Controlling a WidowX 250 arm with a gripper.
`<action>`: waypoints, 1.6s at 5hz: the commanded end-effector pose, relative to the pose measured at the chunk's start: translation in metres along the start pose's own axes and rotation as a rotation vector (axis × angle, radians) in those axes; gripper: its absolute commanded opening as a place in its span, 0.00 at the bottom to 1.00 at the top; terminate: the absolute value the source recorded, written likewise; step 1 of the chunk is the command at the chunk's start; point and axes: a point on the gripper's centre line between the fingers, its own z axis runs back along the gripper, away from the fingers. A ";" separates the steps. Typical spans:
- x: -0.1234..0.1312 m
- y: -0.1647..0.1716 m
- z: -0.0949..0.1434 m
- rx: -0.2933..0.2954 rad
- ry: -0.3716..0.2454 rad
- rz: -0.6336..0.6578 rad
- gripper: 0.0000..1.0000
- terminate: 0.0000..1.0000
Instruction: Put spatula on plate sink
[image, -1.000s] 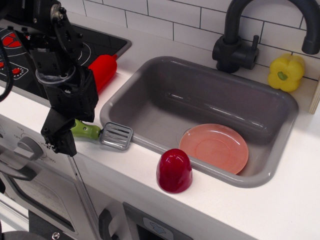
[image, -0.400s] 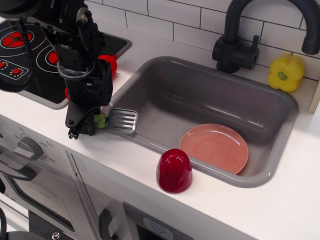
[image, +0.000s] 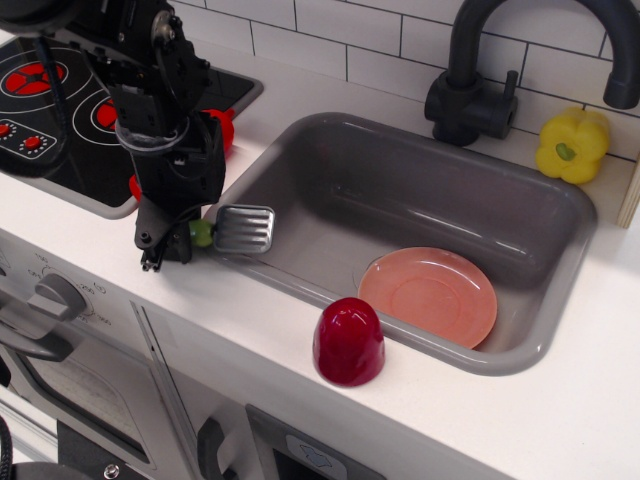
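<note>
The spatula (image: 243, 229) has a grey slotted blade and a lime-green handle, most of it hidden by the gripper. The blade hangs over the left front rim of the grey sink (image: 400, 190). My black gripper (image: 172, 243) is shut on the green handle, at the counter just left of the sink. The salmon-pink plate (image: 428, 295) lies flat in the sink's front right part, well to the right of the spatula, with nothing on it.
A dark red cup (image: 348, 341) stands upside down on the counter's front edge, before the plate. A red cylinder (image: 221, 127) lies behind the gripper beside the black stovetop (image: 60, 95). A black faucet (image: 468, 85) and a yellow pepper (image: 571, 145) stand behind the sink.
The gripper has closed on the spatula's handle and moved right and back with it. The blade has shifted slightly back at the sink's rim.
</note>
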 end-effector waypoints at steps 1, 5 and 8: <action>0.027 0.020 0.035 -0.093 -0.081 0.103 0.00 0.00; 0.107 0.033 0.003 -0.098 -0.021 0.312 0.00 0.00; 0.131 0.013 -0.025 -0.146 0.040 0.246 0.00 0.00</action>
